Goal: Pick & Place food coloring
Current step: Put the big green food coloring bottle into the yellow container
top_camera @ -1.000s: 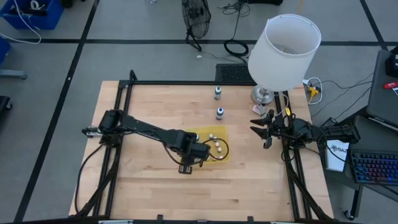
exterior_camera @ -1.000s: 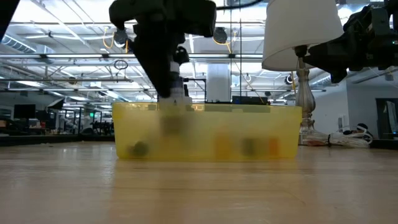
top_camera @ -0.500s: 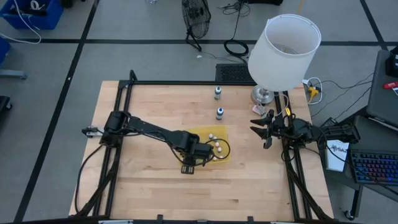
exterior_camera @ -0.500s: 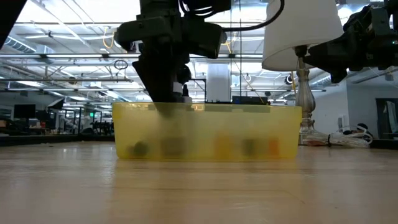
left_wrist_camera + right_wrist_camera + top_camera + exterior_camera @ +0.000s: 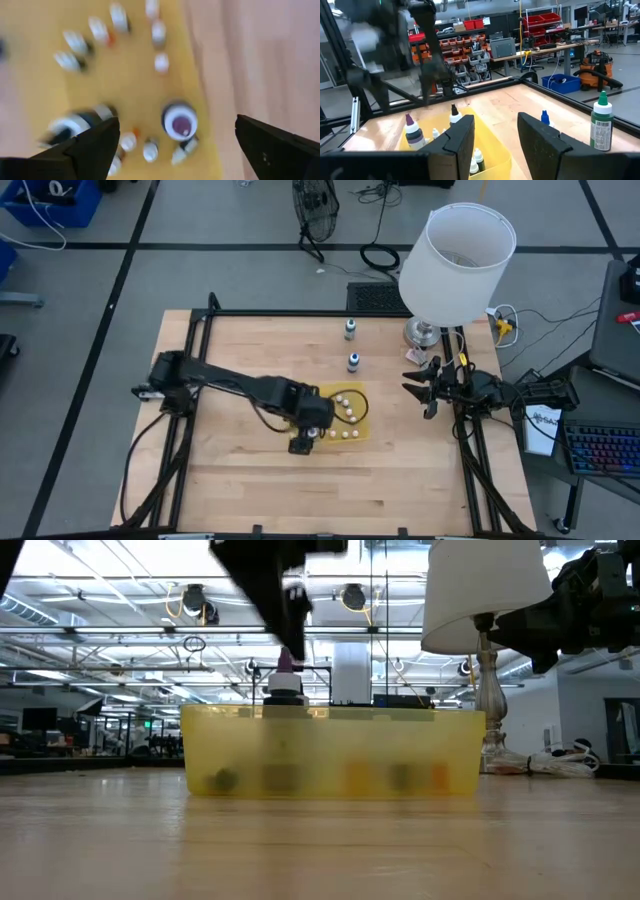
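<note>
1. Left gripper [image 5: 305, 438] hangs over the near-left edge of the yellow tray [image 5: 360, 437], pointing down. Its arm reaches in from the table's left side.
2. In the left wrist view its fingers [image 5: 95, 150] are spread wide and clamp nothing.
3. The purple-tipped bottle [image 5: 179, 122] stands upright in the tray between those fingers and clear of both. In the low view its tip pokes above the tray's rim [image 5: 284, 675], with the gripper above it and not touching.
4. The small dropper bottles [image 5: 346, 416] are also in the tray, pale caps up, scattered around the purple-tipped one. The left wrist view is blurred, so I can't give an exact count. Through the tray wall in the low view they show only as greenish, yellowish and orange smudges.
5. Two bigger bottles stand upright on the bare table [image 5: 250, 490], beyond the tray and outside it:
   - the blue bottle [image 5: 354, 361], nearer the tray
   - the green bottle [image 5: 350, 329], close to the far edge
6. Right gripper [image 5: 422, 392] waits at the table's right side, near the base of the lamp [image 5: 455, 250], aimed towards the tray. Its fingers [image 5: 457, 140] are parted with nothing between them.
7. The right wrist view confirms the layout: blue and green bottles on the wood, purple-tipped one inside the tray.
</note>
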